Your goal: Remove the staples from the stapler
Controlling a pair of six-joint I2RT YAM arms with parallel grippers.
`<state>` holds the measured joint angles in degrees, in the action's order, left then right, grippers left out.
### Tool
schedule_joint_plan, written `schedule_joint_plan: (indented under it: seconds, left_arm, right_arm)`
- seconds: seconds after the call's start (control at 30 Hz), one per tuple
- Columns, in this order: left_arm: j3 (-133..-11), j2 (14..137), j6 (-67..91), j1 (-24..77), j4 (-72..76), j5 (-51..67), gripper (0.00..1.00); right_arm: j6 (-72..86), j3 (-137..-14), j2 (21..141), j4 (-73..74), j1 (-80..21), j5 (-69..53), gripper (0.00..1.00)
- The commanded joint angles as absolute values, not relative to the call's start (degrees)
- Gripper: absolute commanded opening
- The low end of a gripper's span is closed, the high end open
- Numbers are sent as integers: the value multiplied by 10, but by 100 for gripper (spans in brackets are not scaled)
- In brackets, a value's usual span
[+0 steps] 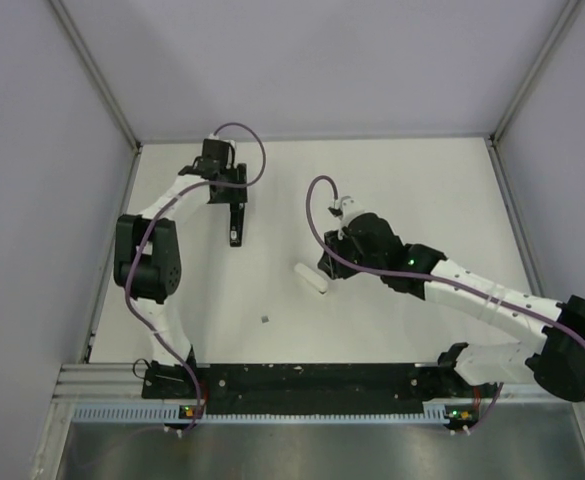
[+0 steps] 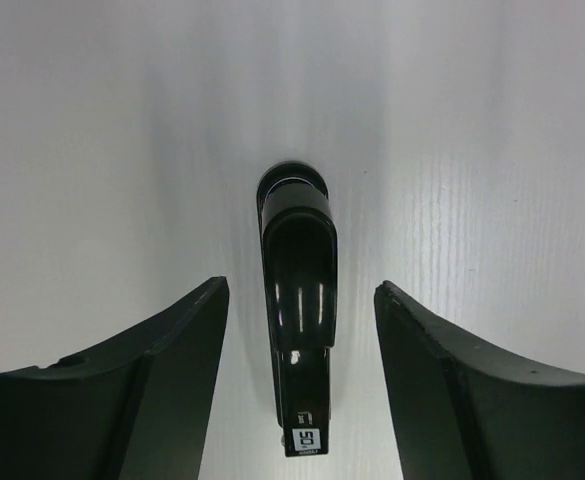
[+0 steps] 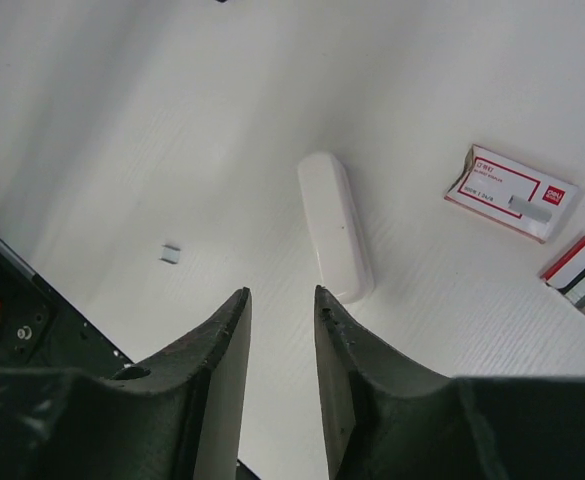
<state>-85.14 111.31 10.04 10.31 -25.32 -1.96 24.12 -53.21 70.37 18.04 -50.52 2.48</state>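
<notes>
White tabletop [image 1: 422, 180] filled the scene, boxed in by pale grey walls [image 1: 322, 60], and we found the stapler [image 1: 235, 232] lying flat towards the far left of it. Our left gripper [image 2: 300, 290] hung directly over it. From the left wrist we saw its jaws apart, one finger either side of the black body, with bare table showing on both sides, so nothing was gripped.

Our right gripper [image 3: 280, 295] sat near the middle of the table with its jaws only slightly parted and nothing between them. Just beyond its tips lay a white oblong bar [image 3: 335, 225], and further off a small pink-and-white box [image 3: 512, 192].

A tiny grey piece, which we took to be the staples [image 3: 170, 253], rested alone on the table, well apart from the stapler and nearer our bases.

We judged the task close to done: the staples appeared to be out and both grippers held nothing. We could not tell whether any staples remained inside the stapler, since it looked closed from above. What seemed left, at most, was drawing both arms away.
</notes>
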Motion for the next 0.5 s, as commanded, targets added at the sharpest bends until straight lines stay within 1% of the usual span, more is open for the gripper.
schedule_joint_plan:
  seconds: [0.0,0.07,0.17,0.3,0.47]
  left_arm:
    - [-880,1035,80,106,-265,-19,70]
    - [-885,1014,67,112,-283,-29,72]
    - [-879,971,37,132,-301,-17,71]
    - [-852,916,-32,188,-309,58,71]
    - [-795,874,-135,292,-280,165,72]
  right_arm:
    - [238,-533,670,171,-511,22,35]
    - [233,-535,662,184,-511,29,39]
    - [223,-541,643,210,-510,38,45]
    - [228,-530,597,245,-496,37,56]
    - [212,-530,517,325,-464,42,63]
